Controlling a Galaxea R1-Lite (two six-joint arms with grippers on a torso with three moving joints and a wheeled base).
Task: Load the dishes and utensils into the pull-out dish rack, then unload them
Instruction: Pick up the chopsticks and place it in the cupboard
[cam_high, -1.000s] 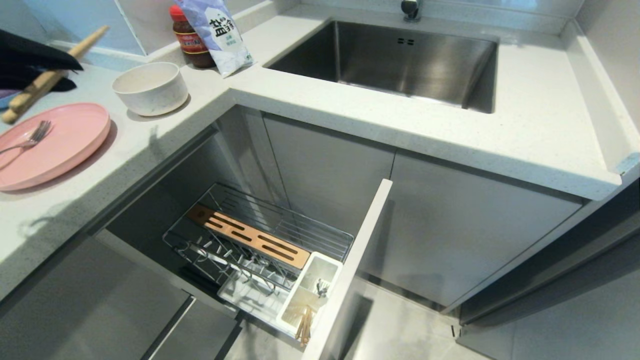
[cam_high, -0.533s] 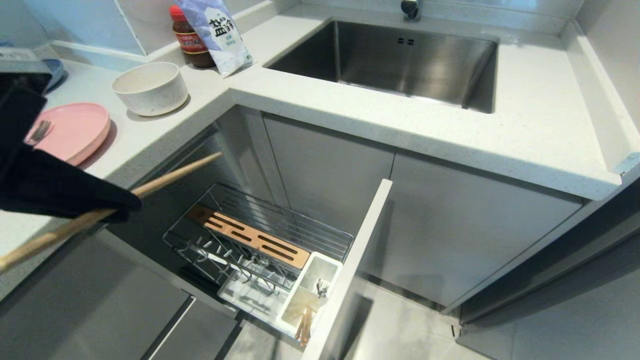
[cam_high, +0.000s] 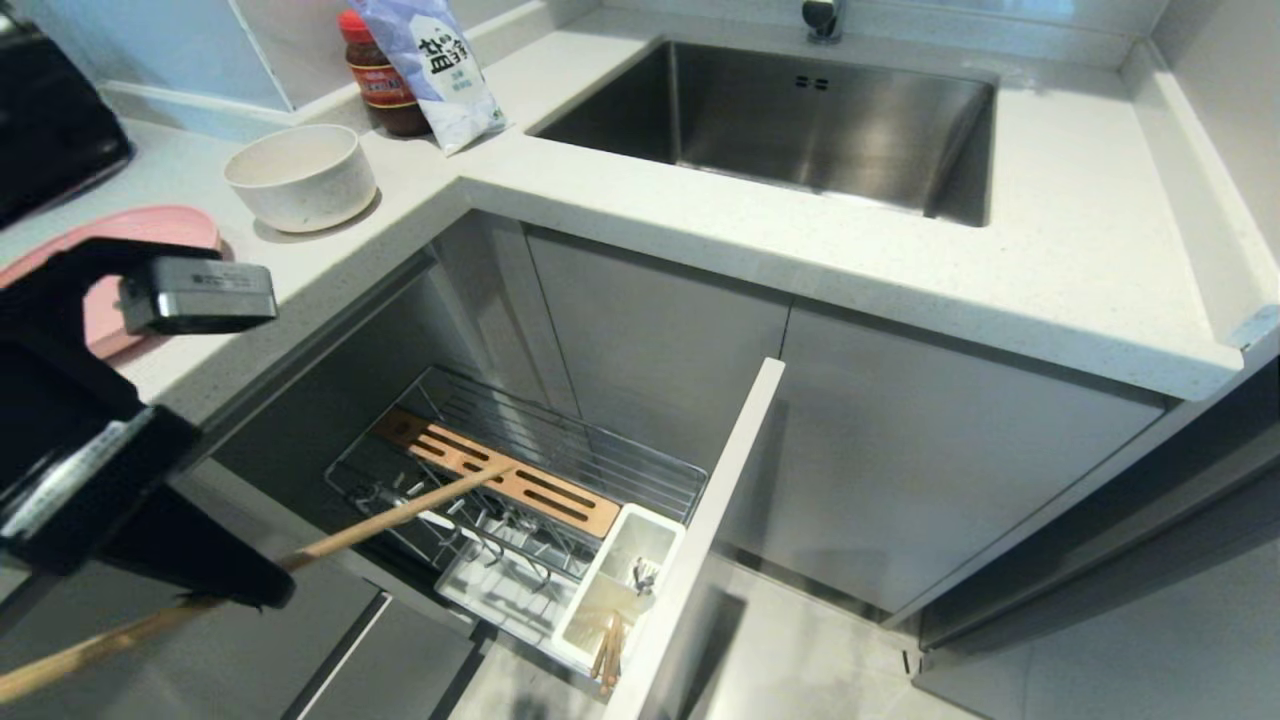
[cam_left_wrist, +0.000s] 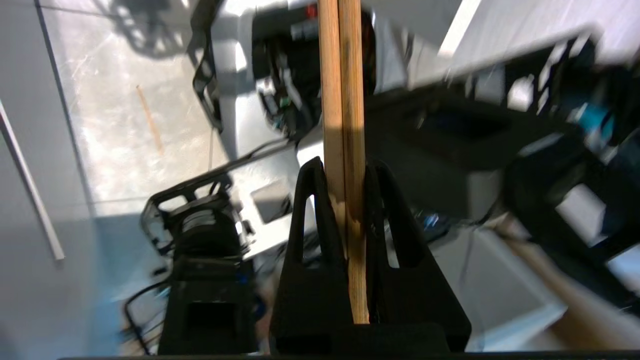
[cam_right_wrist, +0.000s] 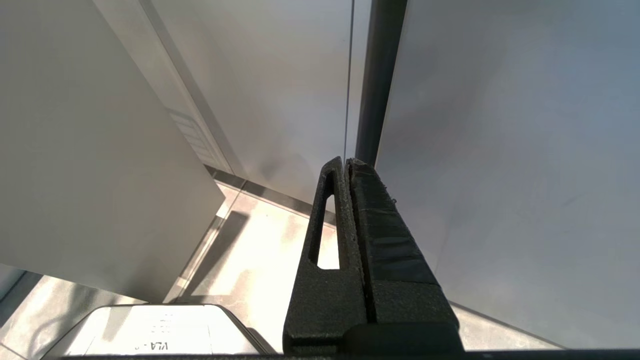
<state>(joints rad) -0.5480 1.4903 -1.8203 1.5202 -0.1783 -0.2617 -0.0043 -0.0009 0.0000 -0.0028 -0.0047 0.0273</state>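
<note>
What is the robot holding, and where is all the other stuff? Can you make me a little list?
left gripper: shut on the chopsticks, out over the pull-out dish rack
chopstick tips: above the wooden strip
right gripper: shut, holding nothing, beside a cabinet panel
bowl: on the counter
pink plate: on the counter, partly hidden by the left arm
cutlery holder: already has some sticks in it
sink: empty

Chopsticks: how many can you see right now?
2 in the left gripper, a pair of chopsticks clamped side by side, tips over the dish rack. More wooden sticks stand in its white cutlery holder; too bunched to count.
</note>
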